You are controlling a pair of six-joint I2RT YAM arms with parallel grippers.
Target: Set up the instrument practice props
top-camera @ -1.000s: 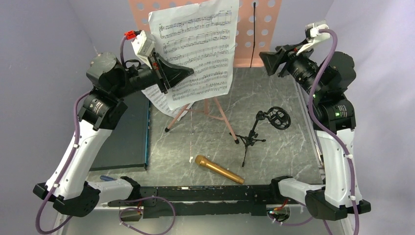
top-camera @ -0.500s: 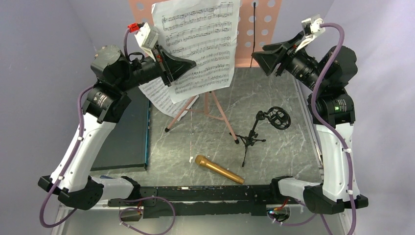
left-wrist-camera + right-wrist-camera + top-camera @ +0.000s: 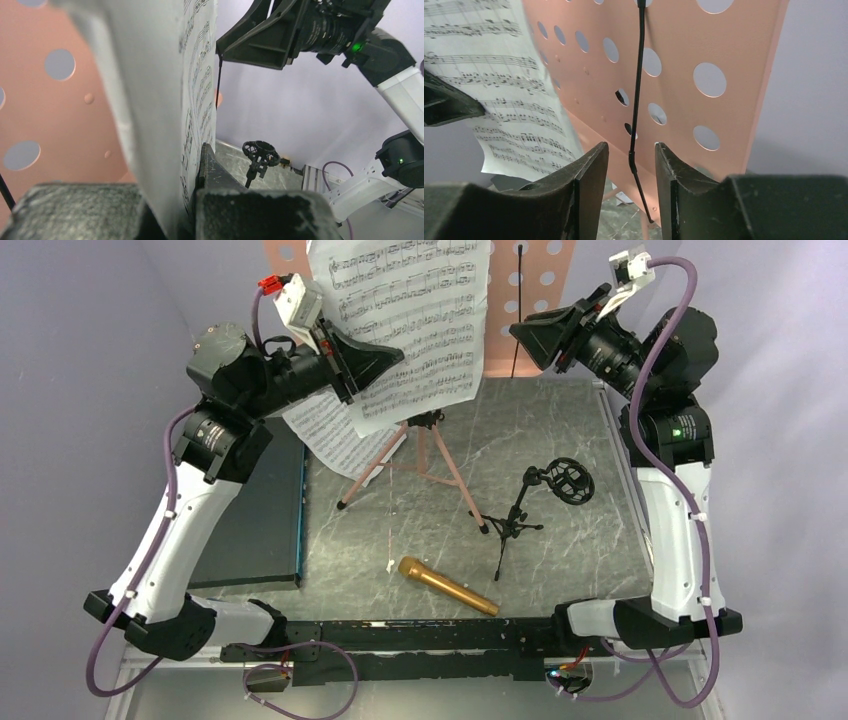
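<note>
The pink perforated music stand stands on tripod legs at the back. My left gripper is shut on a white sheet-music page and holds it upright in front of the stand's desk. In the left wrist view the page runs edge-on between my jaws. A second page lies on the table at the lower left. My right gripper is open, with the stand's thin black retaining wire between its jaws, not touching. The gold microphone lies at the front. The small black tripod mic stand stands at the right.
A dark flat rectangular case lies at the left under my left arm. The stand's pink legs spread over the grey marbled table. Purple walls close the back and sides. A metal rail runs along the right edge.
My left gripper has lifted the sheet-music page up and slightly right, higher against the pink desk. My right gripper has risen and moved left, closer to the black wire.
</note>
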